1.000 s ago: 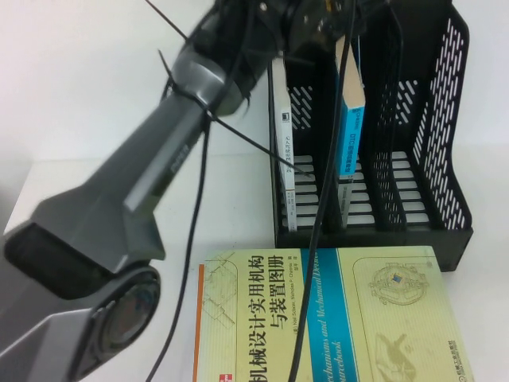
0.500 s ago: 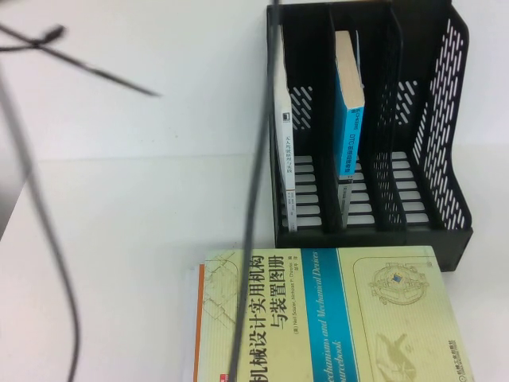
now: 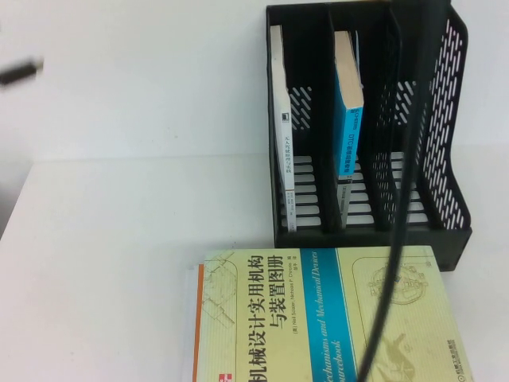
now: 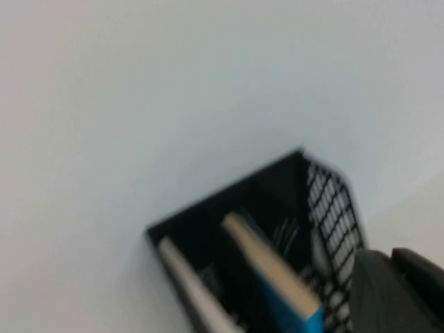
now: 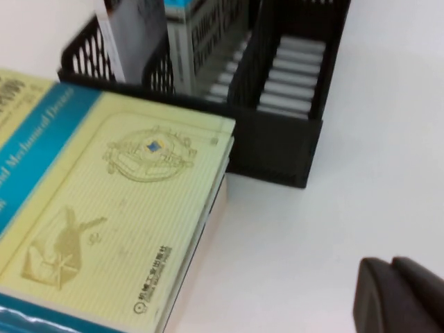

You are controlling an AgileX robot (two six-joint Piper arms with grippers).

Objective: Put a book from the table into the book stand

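Watching the feed, the big change is that my left arm is gone from the high view: a second ago it filled that picture, reaching over the top of the book stand [image 3: 445, 119], and now all that's left is a black cable [image 3: 402, 239] swinging across the frame plus a dark blur at 9 o'clock on the edge. The book [image 3: 347, 111], the blue one, is standing upright in the middle compartment, spine toward me, same spot as a second ago, so it didn't tip or follow the arm out. The left hand [image 4: 395, 291] has gone from partly open to fully closed with nothing in it. It only shows as a dark lump in the corner of its own wrist view, which looks down on the stand from well above, so I'd say that arm is pulling up and away. The right hand [image 5: 399, 298] sits low over the bench [image 3: 119, 255], off around 4 o'clock from the stand, near the corner of the pale yellow book [image 3: 318, 318]. It's closed, and I see nothing in it. The yellow book lies flat at 6 o'clock from the stand, right up against its front edge, and the thin white-spined book [image 3: 281, 119] is in the left compartment, with the right one empty. My read: the book is in and released, so the job looks basically done, with only parking the arm left.
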